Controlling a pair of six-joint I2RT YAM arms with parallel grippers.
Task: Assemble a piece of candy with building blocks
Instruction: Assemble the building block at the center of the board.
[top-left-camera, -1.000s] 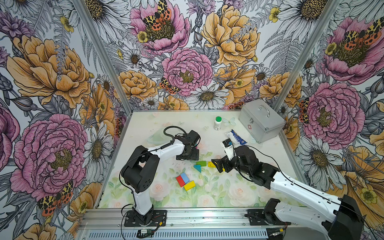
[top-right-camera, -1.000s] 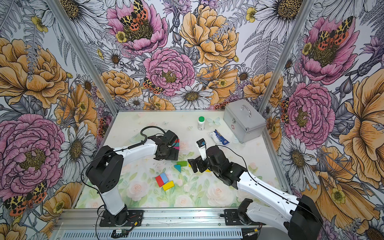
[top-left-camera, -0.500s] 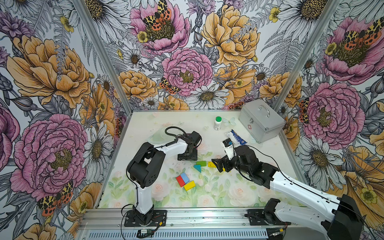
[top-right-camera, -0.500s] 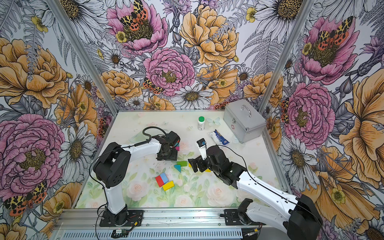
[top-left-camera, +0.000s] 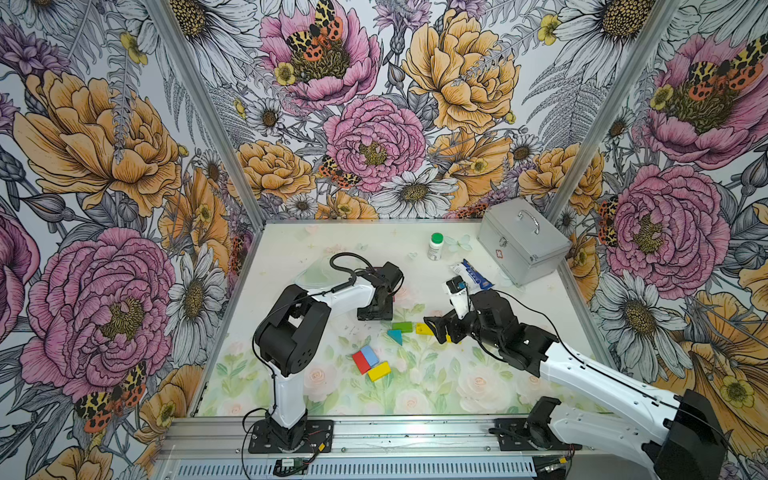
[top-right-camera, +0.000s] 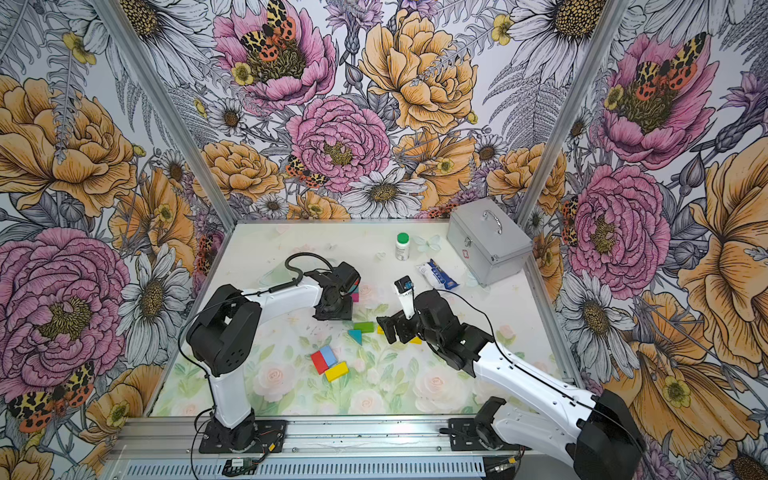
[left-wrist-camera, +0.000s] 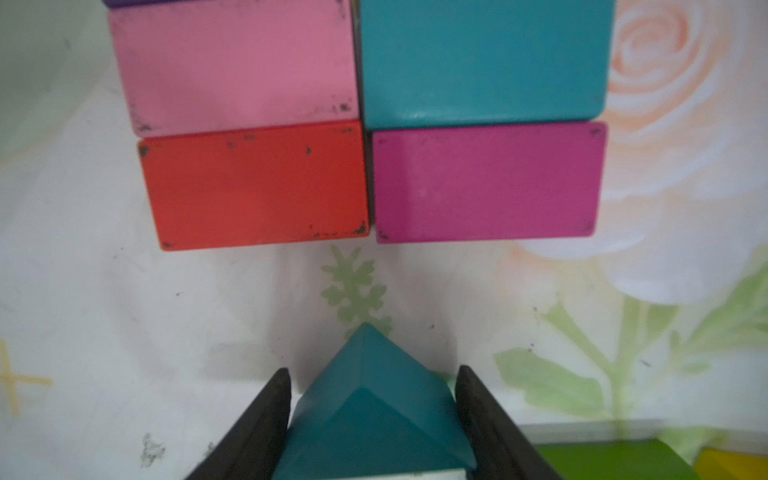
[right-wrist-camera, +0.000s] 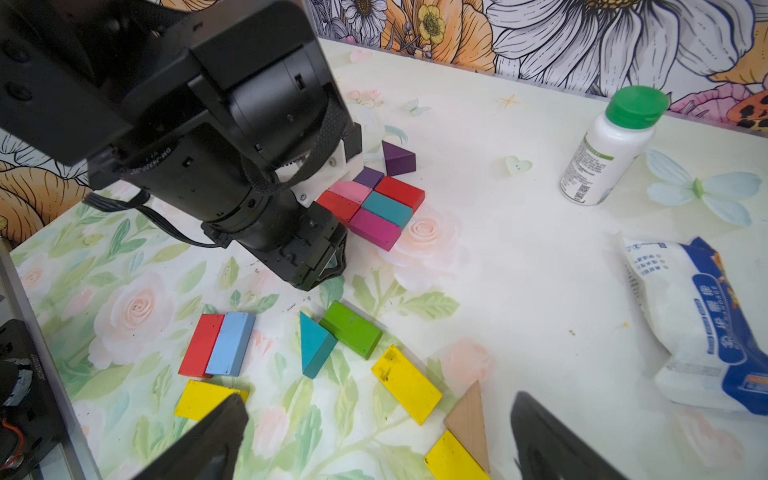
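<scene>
My left gripper (left-wrist-camera: 372, 374) is shut on a teal triangle block (left-wrist-camera: 374, 419), its fingers against the two sloping sides. Just beyond its tip lies a flat cluster of building blocks: pink (left-wrist-camera: 237, 66), teal (left-wrist-camera: 482, 62), red (left-wrist-camera: 253, 187) and magenta (left-wrist-camera: 486, 183), with a purple triangle (right-wrist-camera: 398, 158) at the far end. In both top views the left gripper (top-left-camera: 374, 311) points down beside that cluster. My right gripper (right-wrist-camera: 378, 397) hangs open above a yellow block (right-wrist-camera: 405, 384) and a tan triangle (right-wrist-camera: 467, 419).
Loose blocks lie nearby: green (right-wrist-camera: 351, 334), a second teal triangle (right-wrist-camera: 316, 345), red (right-wrist-camera: 201, 345), light blue (right-wrist-camera: 230, 343) and yellow (right-wrist-camera: 203, 399). A white bottle (top-left-camera: 435, 246), a blue-and-white packet (top-left-camera: 473, 276) and a metal case (top-left-camera: 521, 249) stand at the back right.
The left gripper's jaws have narrowed, and the left arm's elbow has swung to the right. The right arm has stayed still.
</scene>
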